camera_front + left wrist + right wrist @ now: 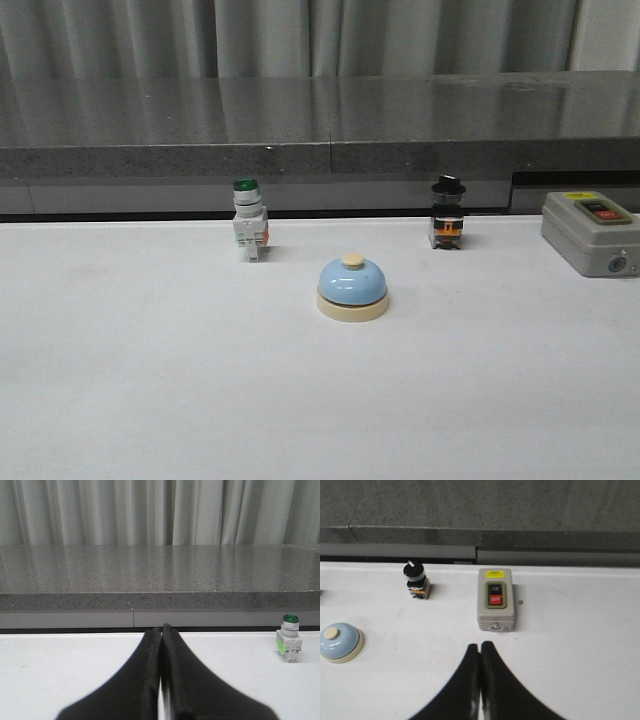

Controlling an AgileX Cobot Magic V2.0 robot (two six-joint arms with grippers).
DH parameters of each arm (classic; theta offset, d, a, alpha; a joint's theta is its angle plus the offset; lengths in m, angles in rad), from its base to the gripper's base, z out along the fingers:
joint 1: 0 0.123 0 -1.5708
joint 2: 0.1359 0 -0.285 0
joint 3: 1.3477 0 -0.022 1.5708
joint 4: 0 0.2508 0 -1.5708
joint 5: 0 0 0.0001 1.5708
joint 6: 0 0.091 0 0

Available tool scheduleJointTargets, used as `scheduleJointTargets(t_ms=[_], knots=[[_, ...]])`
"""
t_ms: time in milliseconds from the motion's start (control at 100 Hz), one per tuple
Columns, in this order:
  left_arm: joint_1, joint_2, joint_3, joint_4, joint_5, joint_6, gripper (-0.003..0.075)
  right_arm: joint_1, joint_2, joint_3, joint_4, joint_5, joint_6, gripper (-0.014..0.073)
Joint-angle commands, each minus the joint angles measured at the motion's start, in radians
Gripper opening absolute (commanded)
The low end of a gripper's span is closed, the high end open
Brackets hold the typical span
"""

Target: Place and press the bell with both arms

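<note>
Bell [353, 284] upright mid-table, untouched | glossy dome likely slippery, rigid, light – grip at cream base rim | L gripper [161, 630] & R gripper [480, 645] fingers pressed together, holding nothing

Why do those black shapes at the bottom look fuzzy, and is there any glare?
Left wrist view: the shut left gripper sits too close, so its edges blur. Right wrist view: the right gripper blurs likewise. Front view: soft, even light, a small highlight on the bell, faint reflections on the grey counter.
</note>
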Motion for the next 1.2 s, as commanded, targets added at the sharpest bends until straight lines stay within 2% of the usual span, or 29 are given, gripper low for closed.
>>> scheduleJointTargets(t_ms=[0,310,500,960,1190], knots=[[0.002,-0.031,0.041,-0.007,-0.076,-0.011,-0.0020,0.047,0.094,-0.102,0.012,-0.020,-0.036,-0.0060],[0.002,-0.031,0.041,-0.007,-0.076,-0.011,-0.0020,0.299,0.459,-0.343,0.012,0.117,-0.081,-0.0060],[0.002,-0.031,0.041,-0.007,-0.076,-0.011,-0.0020,0.392,0.670,-0.489,0.026,0.190,-0.081,-0.0060],[0.002,-0.031,0.041,-0.007,-0.076,-0.011,-0.0020,0.465,1.056,-0.822,0.036,0.286,-0.081,-0.0060],[0.002,-0.031,0.041,-0.007,-0.076,-0.011,-0.0020,0.468,1.168,-0.907,0.036,0.328,-0.081,-0.0060]])
